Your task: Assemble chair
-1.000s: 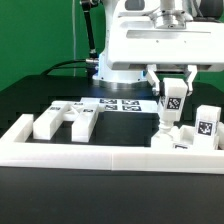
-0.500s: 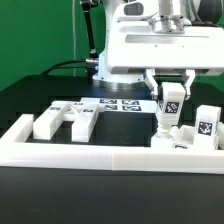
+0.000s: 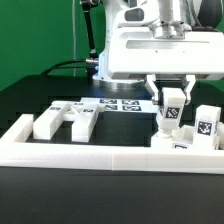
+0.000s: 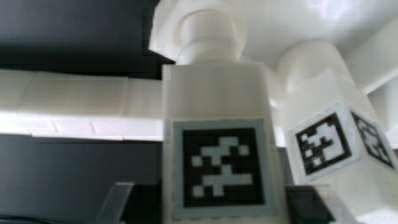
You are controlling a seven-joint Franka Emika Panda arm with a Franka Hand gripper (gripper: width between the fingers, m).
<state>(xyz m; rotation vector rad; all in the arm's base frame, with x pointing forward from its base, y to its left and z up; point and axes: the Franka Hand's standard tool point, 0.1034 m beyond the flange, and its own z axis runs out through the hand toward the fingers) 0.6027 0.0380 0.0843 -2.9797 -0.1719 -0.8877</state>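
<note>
- Fingers (image 3: 157,92): closed on the square leg (image 3: 172,110), one on each side face, gripping its upper part. Hold this grip firm; a slip here would tilt the part.
- Square leg: upright, hanging over the group of parts at the exterior view's right, its tag facing the exterior camera. The wrist view shows a round peg (image 4: 205,40) on the far, lower end. You likely need to seat that peg in a socket, so bring it down straight and vertical.
- Contact below: the leg's lower end meets the outline of a low white part (image 3: 178,142). You cannot tell from either view whether they touch. Descend slowly and judge seating by resistance, not by sight.
- Tagged block (image 3: 207,125): just beside the leg, on the exterior view's right. This looks like the main hazard; allow no sideways drift toward it.
- Loose bars (image 3: 65,120): lying flat on the exterior view's left, well apart from the leg. Not needed for this step.
- Marker board (image 3: 118,104): flat on the bench (image 3: 30,100), behind the parts. Leave it alone.
- Border wall (image 3: 100,158): long and low, across the front. It hides the feet of the nearest parts, so trust the wrist view for alignment.
</note>
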